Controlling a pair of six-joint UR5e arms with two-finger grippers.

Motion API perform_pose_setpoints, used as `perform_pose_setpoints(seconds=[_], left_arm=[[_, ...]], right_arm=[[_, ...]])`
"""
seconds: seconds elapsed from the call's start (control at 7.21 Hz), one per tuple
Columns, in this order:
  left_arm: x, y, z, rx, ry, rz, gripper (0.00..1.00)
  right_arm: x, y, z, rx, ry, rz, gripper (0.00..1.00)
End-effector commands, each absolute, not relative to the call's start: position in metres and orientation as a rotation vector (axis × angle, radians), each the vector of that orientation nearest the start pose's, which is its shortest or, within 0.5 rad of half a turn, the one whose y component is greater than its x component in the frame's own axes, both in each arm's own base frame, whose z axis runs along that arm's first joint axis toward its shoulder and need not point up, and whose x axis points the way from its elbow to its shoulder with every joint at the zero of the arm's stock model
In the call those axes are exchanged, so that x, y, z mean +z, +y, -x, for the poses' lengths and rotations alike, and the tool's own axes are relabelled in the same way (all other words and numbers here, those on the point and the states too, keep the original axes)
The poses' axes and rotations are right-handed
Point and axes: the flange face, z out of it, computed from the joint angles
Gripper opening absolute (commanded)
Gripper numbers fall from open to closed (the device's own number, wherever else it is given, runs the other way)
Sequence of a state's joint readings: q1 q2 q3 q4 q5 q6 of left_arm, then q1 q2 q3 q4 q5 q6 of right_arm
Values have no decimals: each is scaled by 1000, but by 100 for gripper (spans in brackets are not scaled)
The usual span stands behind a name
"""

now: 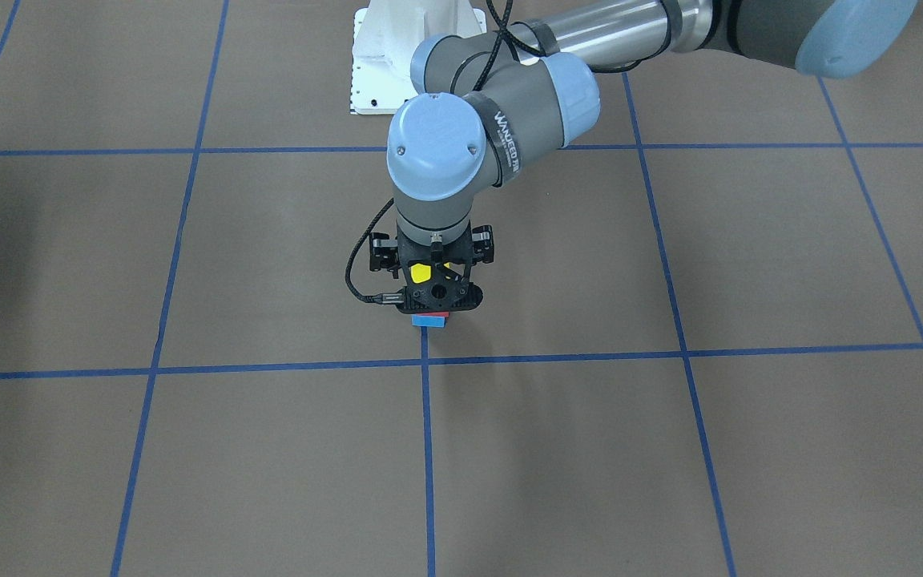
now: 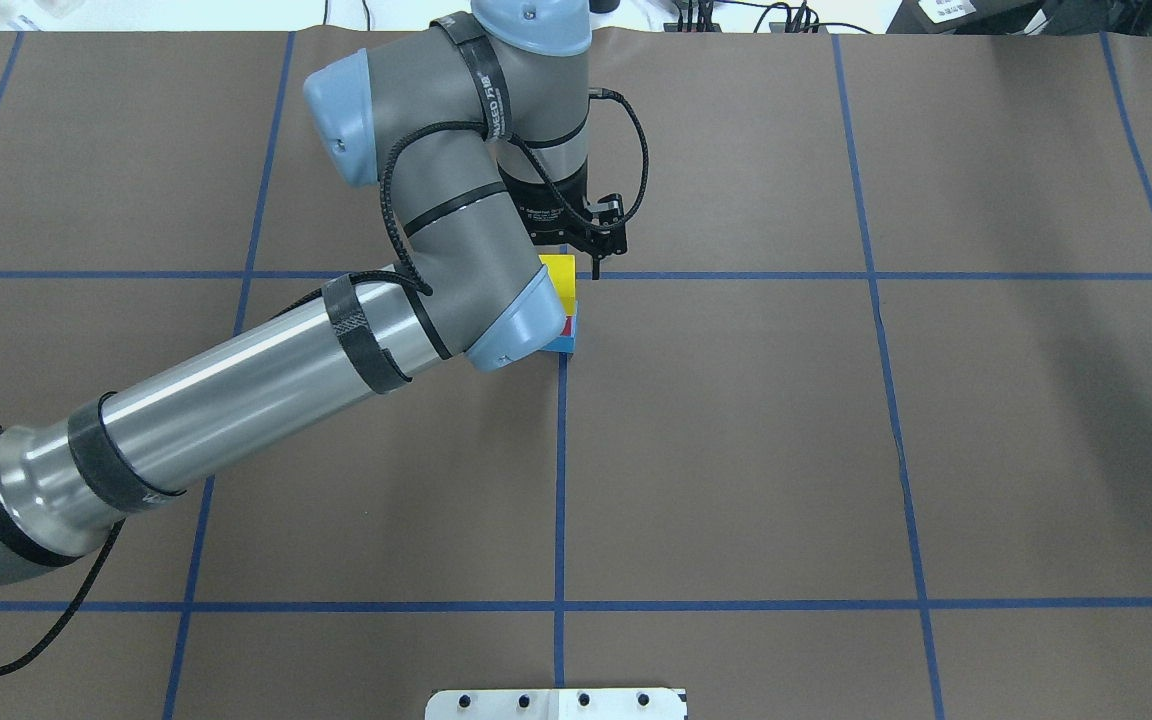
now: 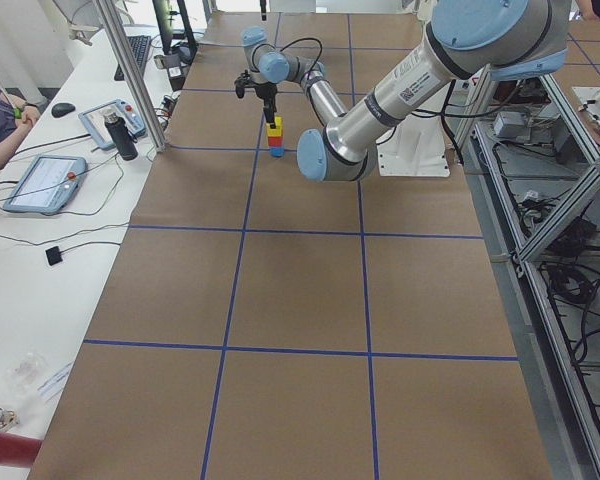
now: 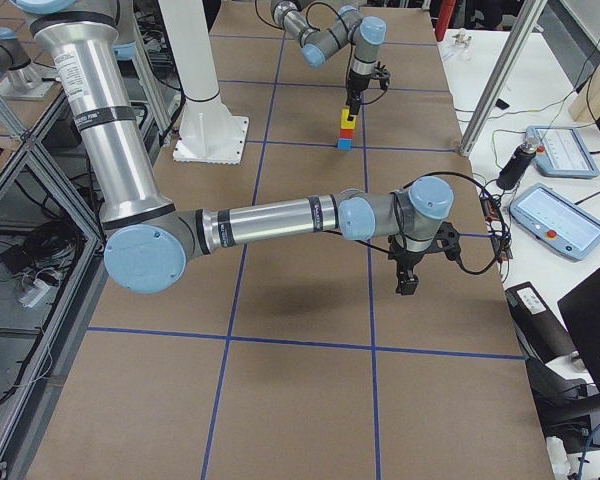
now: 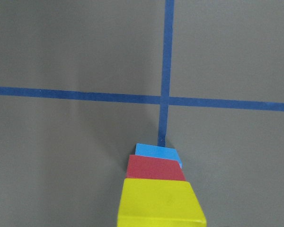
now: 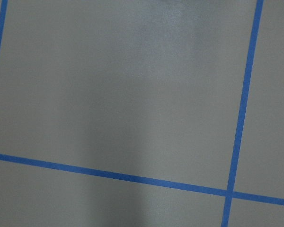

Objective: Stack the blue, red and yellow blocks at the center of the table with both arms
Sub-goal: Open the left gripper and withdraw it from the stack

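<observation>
A stack stands by the tape crossing at the table's centre: blue block (image 5: 156, 152) at the bottom, red block (image 5: 156, 168) on it, yellow block (image 5: 161, 201) on top. The stack also shows in the overhead view: yellow (image 2: 562, 280), red (image 2: 569, 325), blue (image 2: 564, 345). My left gripper (image 1: 432, 275) points straight down over the stack, its fingers wide open, not holding the yellow block. My right gripper (image 4: 408, 285) hangs far off near the operators' edge; I cannot tell if it is open or shut.
Brown table cover with a blue tape grid (image 2: 560, 500). The white robot base plate (image 1: 397, 64) sits at the robot's side. Tablets and cables (image 4: 555, 215) lie on the side bench beyond the table edge near the right gripper.
</observation>
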State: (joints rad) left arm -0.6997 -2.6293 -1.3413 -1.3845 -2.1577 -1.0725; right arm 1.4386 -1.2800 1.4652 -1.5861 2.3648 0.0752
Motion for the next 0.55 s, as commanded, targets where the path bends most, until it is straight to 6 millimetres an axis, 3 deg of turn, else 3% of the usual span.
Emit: perform_pose_setpoints(seconds=[0.0, 0.14, 0.28, 0.42], left_arm=[[86, -509, -445, -9, 874, 53, 100], [120, -473, -381, 13, 920, -17, 100], [172, -430, -318, 136, 914, -105, 100], [238, -419, -259, 97, 850, -106, 100]], right_arm=[[550, -620, 9, -107, -793, -87, 99], [552, -619, 5, -97, -795, -87, 99], [547, -620, -4, -85, -800, -99, 99], [558, -610, -13, -70, -793, -93, 99]])
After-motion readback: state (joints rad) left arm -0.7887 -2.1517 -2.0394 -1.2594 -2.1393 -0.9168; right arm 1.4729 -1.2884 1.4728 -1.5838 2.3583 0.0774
